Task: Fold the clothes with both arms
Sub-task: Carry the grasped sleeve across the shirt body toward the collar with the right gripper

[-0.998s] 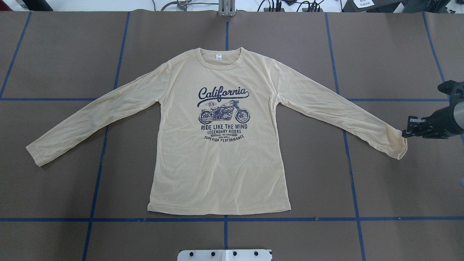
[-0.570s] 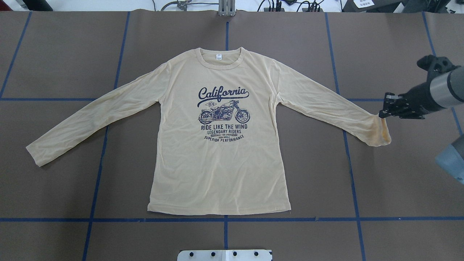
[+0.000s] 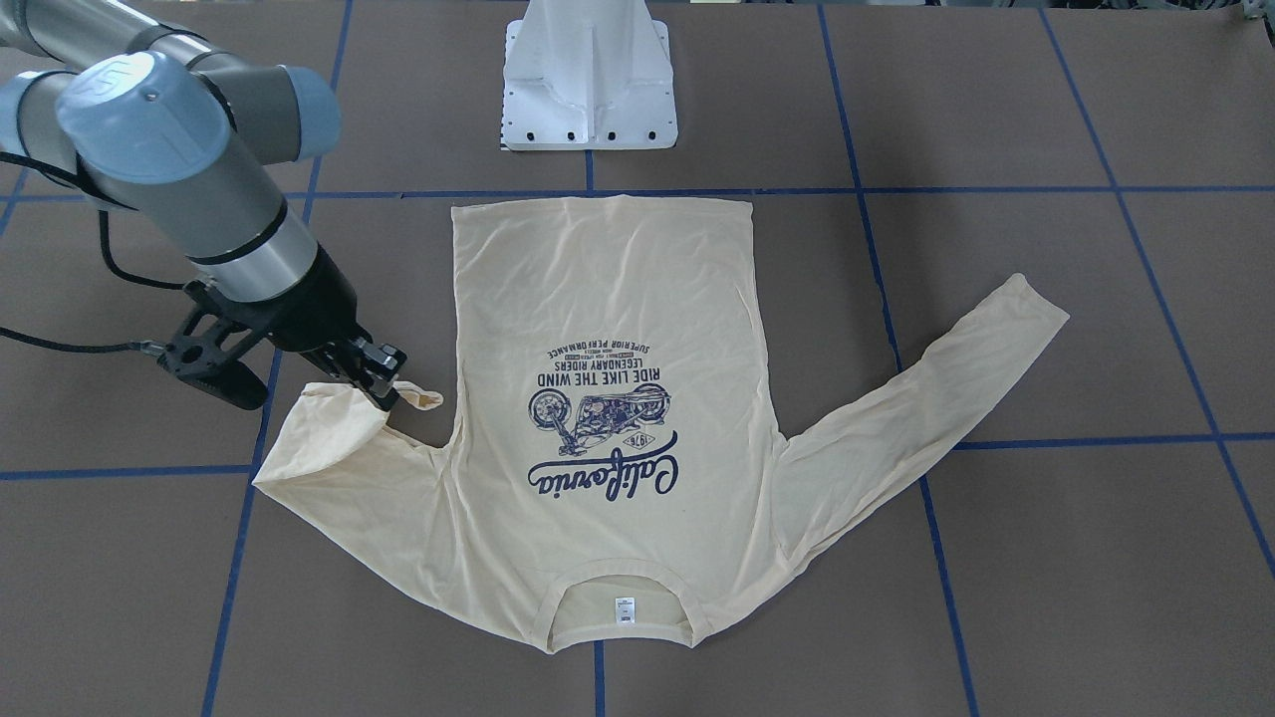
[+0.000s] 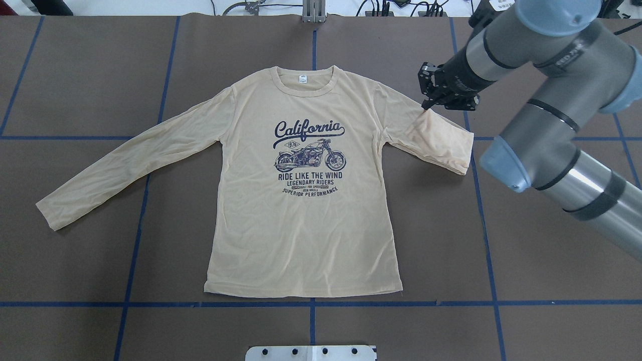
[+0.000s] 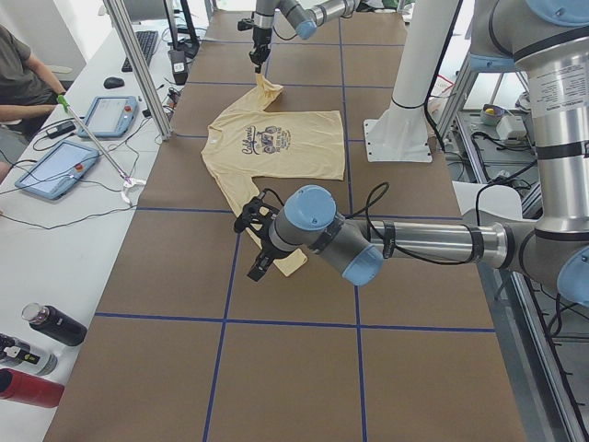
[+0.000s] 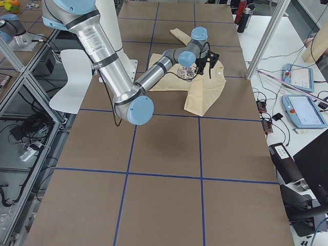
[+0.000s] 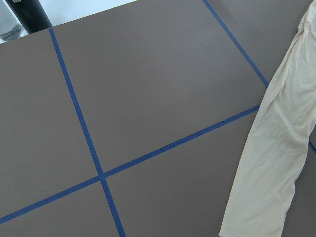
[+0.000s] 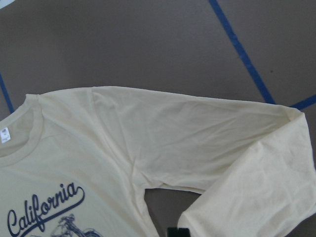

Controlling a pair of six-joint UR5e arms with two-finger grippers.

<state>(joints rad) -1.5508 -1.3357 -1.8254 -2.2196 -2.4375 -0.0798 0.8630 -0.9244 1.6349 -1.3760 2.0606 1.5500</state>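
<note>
Right gripper [image 4: 427, 104] is pinching the cuff of the T-shirt [image 4: 301, 230] sleeve [image 4: 444, 143], which is doubled over itself near the shoulder. I see the shirt flat, print up, mid-table [image 4: 75, 75]. Left gripper [image 5: 259, 241] hovers near the other cuff; it's spread open.

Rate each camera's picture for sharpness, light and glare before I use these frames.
Overhead view: even light, no glare, the shirt lettering sharp. Front-facing view: equally crisp; the right gripper is in focus. Right wrist view: slightly soft, the lettering yet readable. Left wrist view: tape lines crisp. Side views: shirt too small to read its lettering.
</note>
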